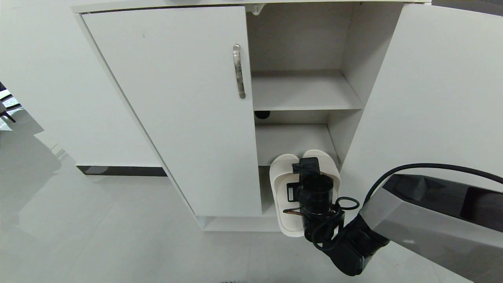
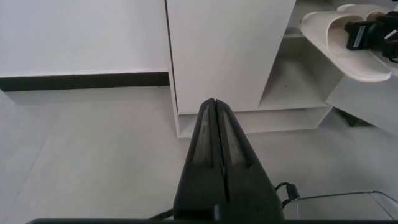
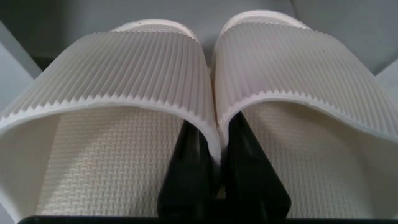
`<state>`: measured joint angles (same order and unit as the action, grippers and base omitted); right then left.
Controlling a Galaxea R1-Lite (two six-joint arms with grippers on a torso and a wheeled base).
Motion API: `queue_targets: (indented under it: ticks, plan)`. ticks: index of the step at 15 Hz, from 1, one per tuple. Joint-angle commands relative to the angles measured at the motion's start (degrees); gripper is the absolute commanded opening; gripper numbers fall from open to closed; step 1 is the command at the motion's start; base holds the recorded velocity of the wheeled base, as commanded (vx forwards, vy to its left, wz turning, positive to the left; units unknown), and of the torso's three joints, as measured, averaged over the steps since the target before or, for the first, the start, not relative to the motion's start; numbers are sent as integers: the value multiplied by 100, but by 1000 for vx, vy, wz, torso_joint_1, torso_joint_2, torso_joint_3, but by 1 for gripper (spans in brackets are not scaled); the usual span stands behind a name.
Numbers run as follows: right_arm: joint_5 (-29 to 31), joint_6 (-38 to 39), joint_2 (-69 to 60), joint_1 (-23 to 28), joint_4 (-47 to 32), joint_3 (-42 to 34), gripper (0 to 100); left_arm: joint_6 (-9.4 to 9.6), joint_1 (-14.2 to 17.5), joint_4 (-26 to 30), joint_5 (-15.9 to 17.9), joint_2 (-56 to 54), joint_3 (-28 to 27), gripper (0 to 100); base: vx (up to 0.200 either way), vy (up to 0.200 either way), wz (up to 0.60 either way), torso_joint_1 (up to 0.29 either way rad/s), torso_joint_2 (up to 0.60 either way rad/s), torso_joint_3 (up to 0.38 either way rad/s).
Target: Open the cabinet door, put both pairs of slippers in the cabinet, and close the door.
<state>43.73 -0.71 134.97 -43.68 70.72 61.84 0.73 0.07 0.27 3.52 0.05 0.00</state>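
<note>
A pair of white slippers (image 1: pixel 282 188) hangs side by side in front of the open right half of the white cabinet (image 1: pixel 173 110). Their toes reach the front edge of the lower shelf (image 1: pixel 292 139). My right gripper (image 1: pixel 309 175) is shut on the pair. In the right wrist view its black fingers (image 3: pixel 186 177) pinch the two inner side walls together under the ribbed straps of the slippers (image 3: pixel 124 81). The left wrist view shows the slippers (image 2: pixel 339 40) from the side. My left gripper (image 2: pixel 214 109) is shut on nothing, low over the floor in front of the cabinet's base.
The cabinet's left door with a metal handle (image 1: pixel 238 70) is closed. The right door (image 1: pixel 432 90) is swung wide open beside my right arm. An upper shelf (image 1: pixel 302 92) is bare. Grey floor (image 1: pixel 98 236) spreads to the left of the cabinet.
</note>
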Motion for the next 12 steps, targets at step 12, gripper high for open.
queue_targets:
  ticks: [12]
  plan:
    - [-5,27,126,26,30,-32,0,-3,1,0,-1,4,0,0,200,0,0,3,2,-1]
